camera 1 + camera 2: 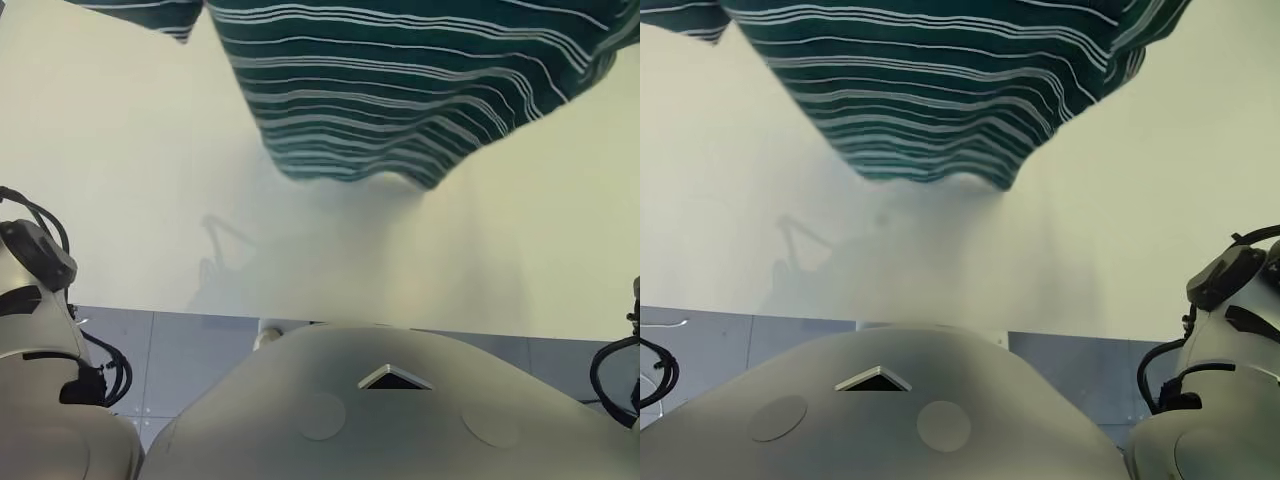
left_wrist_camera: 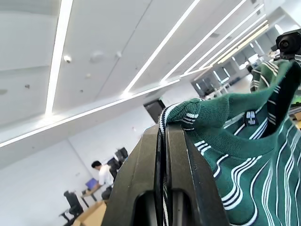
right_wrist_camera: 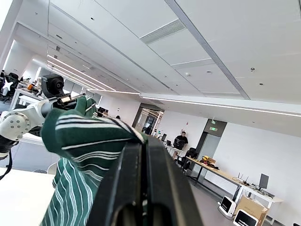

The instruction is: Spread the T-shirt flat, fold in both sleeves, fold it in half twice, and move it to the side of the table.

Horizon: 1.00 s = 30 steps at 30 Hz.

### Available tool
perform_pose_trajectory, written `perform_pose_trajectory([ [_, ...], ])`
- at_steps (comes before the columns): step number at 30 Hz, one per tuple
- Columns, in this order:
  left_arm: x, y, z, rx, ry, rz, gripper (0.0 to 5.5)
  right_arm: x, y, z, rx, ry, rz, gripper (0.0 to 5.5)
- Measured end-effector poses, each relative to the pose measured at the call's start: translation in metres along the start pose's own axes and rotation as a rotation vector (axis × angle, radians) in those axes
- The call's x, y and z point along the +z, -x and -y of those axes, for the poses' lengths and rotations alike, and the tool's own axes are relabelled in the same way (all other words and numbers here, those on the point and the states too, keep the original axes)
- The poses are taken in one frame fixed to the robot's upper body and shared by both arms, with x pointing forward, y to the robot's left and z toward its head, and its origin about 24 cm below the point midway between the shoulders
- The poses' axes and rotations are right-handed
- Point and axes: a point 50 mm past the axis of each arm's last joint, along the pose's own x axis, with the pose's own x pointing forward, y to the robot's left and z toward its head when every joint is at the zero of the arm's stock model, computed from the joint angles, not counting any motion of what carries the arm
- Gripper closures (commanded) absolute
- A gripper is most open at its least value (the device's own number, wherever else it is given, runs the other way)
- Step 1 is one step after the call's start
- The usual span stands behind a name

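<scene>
The T-shirt point(image 1: 400, 90) is held up over the table point(image 1: 120, 200), pinched by the left gripper point(image 2: 164, 134) and the right gripper point(image 3: 143, 150) (both squeezed closed on cloth). If lowered crookedly, it could be bunched up on the table.

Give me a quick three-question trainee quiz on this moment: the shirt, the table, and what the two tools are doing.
1. True or false: the T-shirt lies spread flat on the table.
2. Multiple choice: the left tool is A) open, B) shut on the T-shirt, C) shut on nothing.
3. Short answer: what does the right tool grip?

Key
1. False: it hangs bunched from both tools, over the table.
2. B.
3. The T-shirt, a fold of its striped green fabric.
</scene>
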Motion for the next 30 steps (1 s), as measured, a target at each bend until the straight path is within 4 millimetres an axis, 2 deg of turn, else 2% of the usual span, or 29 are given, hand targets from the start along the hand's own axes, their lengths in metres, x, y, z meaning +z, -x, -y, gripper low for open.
perform_pose_trajectory([
  [4, 0.022, -0.009, 0.003, -0.033, -0.012, 0.047, 5.50, 0.025, -0.003, -0.005, 0.016, 0.079, 0.005, 5.46],
  [6, 0.012, -0.004, 0.009, -0.054, -0.007, -0.039, 5.50, 0.016, -0.001, -0.009, 0.021, 0.072, -0.064, 5.46],
  [8, -0.027, 0.013, 0.019, -0.081, 0.077, -0.237, 5.50, -0.019, 0.007, -0.010, 0.006, 0.004, -0.229, 5.46],
  [9, -0.057, 0.029, 0.025, -0.083, 0.155, -0.369, 5.50, -0.046, 0.017, -0.007, -0.028, -0.048, -0.352, 5.46],
  [10, -0.095, 0.047, 0.034, -0.088, 0.241, -0.527, 5.50, -0.081, 0.032, -0.002, -0.072, -0.121, -0.499, 5.46],
  [11, -0.118, 0.058, 0.043, -0.104, 0.285, -0.623, 5.50, -0.103, 0.043, 0.000, -0.101, -0.160, -0.592, 5.46],
  [12, -0.155, 0.071, 0.059, -0.145, 0.347, -0.748, 5.50, -0.139, 0.061, 0.002, -0.138, -0.203, -0.741, 5.46],
  [13, -0.185, 0.074, 0.073, -0.188, 0.380, -0.816, 5.50, -0.168, 0.073, 0.003, -0.167, -0.222, -0.844, 5.46],
  [15, -0.224, 0.065, 0.081, -0.204, 0.384, -0.867, 5.50, -0.208, 0.079, 0.012, -0.220, -0.188, -0.970, 5.46],
  [17, -0.251, 0.042, 0.072, -0.161, 0.336, -0.881, 5.50, -0.240, 0.067, 0.029, -0.263, -0.090, -1.039, 5.02],
  [19, -0.270, 0.019, 0.067, -0.111, 0.287, -0.920, 5.10, -0.267, 0.044, 0.038, -0.286, 0.011, -1.096, 4.65],
  [23, -0.302, 0.002, 0.059, 0.040, 0.063, -1.120, 4.24, -0.304, 0.010, 0.048, -0.320, 0.353, -1.242, 3.74],
  [24, -0.304, 0.001, 0.053, 0.113, -0.029, -1.125, 4.06, -0.305, 0.002, 0.051, -0.339, 0.469, -1.225, 3.54],
  [25, -0.299, -0.001, 0.045, 0.175, -0.050, -1.063, 3.82, -0.300, -0.007, 0.056, -0.349, 0.520, -1.156, 3.31],
  [26, -0.290, -0.001, 0.036, 0.199, -0.001, -0.951, 3.63, -0.290, -0.014, 0.061, -0.340, 0.489, -1.051, 3.25],
  [28, -0.275, 0.008, 0.036, 0.114, 0.080, -0.781, 3.28, -0.281, -0.012, 0.054, -0.278, 0.331, -0.881, 3.25],
  [29, -0.271, 0.026, 0.044, 0.057, 0.124, -0.755, 3.05, -0.280, 0.000, 0.042, -0.240, 0.239, -0.833, 3.25],
  [30, -0.269, 0.053, 0.058, -0.002, 0.191, -0.775, 2.89, -0.282, 0.021, 0.027, -0.212, 0.127, -0.816, 3.25],
])
